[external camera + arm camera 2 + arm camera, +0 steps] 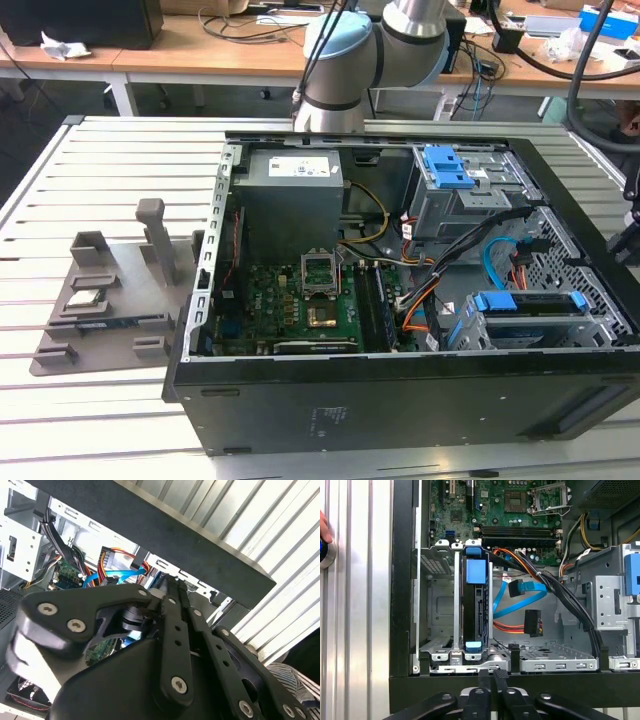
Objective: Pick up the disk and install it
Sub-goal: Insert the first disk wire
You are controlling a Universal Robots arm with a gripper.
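Already seated, disk (474, 605) in metal cage (445, 652), blue cables (517, 597) beside, claw (492, 677) together, empty.

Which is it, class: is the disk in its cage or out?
In. The disk stands on edge between the cage rails; the gripper, shut and empty, is outside the case.

no legible text, power supply (292, 168) label too blurred to read

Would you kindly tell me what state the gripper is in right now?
Gripper: shut, holding nothing, at the computer case's edge near the installed disk.
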